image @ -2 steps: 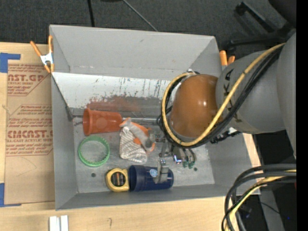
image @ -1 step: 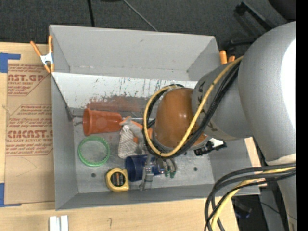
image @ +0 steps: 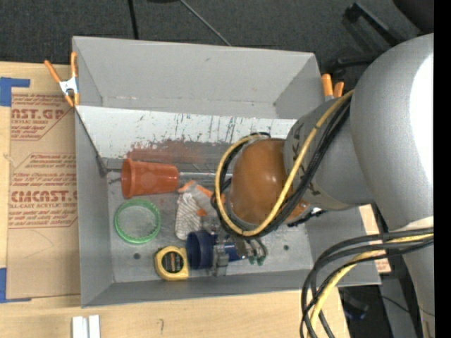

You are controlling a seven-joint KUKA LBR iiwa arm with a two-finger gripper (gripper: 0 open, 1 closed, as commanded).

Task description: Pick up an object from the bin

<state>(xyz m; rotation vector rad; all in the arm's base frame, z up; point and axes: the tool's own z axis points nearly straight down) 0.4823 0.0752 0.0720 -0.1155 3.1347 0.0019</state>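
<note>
One orange cup (image: 148,178), one green ring (image: 137,221), one yellow tape measure (image: 171,262) and one blue cylinder (image: 200,249) lie on the scuffed grey bin (image: 190,76)'s floor. The end effector (image: 238,251) is just beside the blue cylinder, its grip state unclear.

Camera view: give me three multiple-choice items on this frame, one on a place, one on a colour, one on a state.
1. Where does the green ring lie?
A) in the left part of the bin, just below the orange cup in the view
B) against the right wall
C) outside, on the cardboard

2. What colour is the tape measure by the near wall?
A) red
B) yellow
C) white

3. How does the orange cup rest?
A) upright on its base
B) on its side
C) upturned over the ring

Answers:
1 A: the ring lies flat on the floor at left, next to the cup.
2 B: its casing is yellow round a dark centre.
3 B: its tapered wall lies along the floor.
</note>
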